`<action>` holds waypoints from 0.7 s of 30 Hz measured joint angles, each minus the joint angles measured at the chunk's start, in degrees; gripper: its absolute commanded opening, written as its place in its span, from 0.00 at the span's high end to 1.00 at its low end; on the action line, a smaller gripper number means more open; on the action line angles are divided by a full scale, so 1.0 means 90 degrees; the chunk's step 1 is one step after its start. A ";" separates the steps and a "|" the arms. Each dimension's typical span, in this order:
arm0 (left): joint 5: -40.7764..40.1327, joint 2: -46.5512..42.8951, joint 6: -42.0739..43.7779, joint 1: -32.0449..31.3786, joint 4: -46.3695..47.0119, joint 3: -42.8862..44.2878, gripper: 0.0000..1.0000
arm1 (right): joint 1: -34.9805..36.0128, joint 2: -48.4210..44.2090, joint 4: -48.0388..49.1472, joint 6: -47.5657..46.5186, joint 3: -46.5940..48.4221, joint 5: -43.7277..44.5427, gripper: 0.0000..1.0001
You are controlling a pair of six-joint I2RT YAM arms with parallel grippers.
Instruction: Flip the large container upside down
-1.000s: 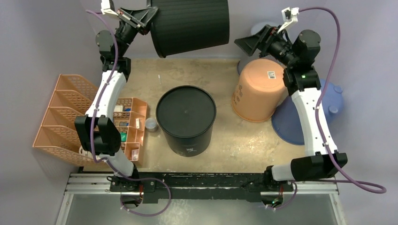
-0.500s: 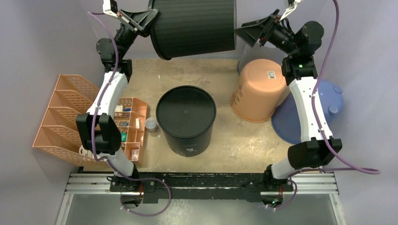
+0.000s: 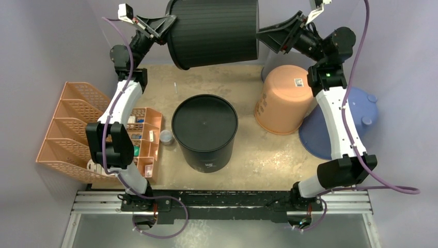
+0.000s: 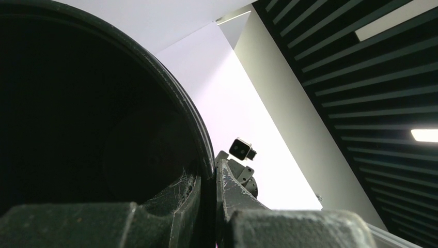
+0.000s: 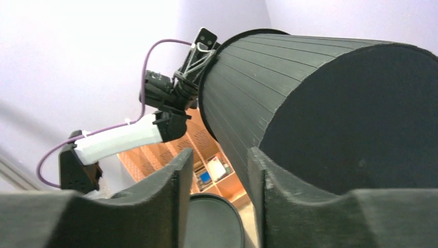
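The large container (image 3: 214, 31), black and ribbed, hangs on its side high over the back of the table, mouth to the left and base to the right. My left gripper (image 3: 168, 23) is shut on its rim (image 4: 204, 144), one finger inside the mouth and one outside; in the left wrist view that gripper (image 4: 214, 173) pinches the wall. My right gripper (image 3: 261, 33) sits just beside the base end. In the right wrist view the container (image 5: 289, 98) fills the right side, and my right gripper (image 5: 219, 160) stands narrowly open with nothing between its fingers.
A smooth black bucket (image 3: 205, 126) stands upside down mid-table, directly below. An orange bucket (image 3: 284, 98) lies upturned at right beside a blue tub (image 3: 335, 124). An orange file rack (image 3: 77, 124) and parts tray (image 3: 144, 137) line the left edge, beside a small grey cap (image 3: 166, 136).
The right gripper rose and moved left to the container's base while its jaws narrowed a lot. The left arm turned the container slightly.
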 measured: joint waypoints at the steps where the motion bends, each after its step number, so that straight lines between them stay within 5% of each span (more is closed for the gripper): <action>1: 0.0000 0.0000 -0.0032 0.0000 0.0063 -0.0046 1.00 | 0.0010 0.0002 -0.0005 -0.0017 0.0000 0.0002 0.68; 13: -0.0019 0.0563 -0.0913 0.0000 0.1496 -0.1027 1.00 | 0.0053 0.0209 -0.0491 -0.0328 -0.0318 0.0279 0.72; 21: -0.0325 0.2038 -0.1248 0.0000 0.3184 -0.1401 1.00 | 0.0175 0.0500 -0.1642 -0.1039 -0.0342 0.0952 0.56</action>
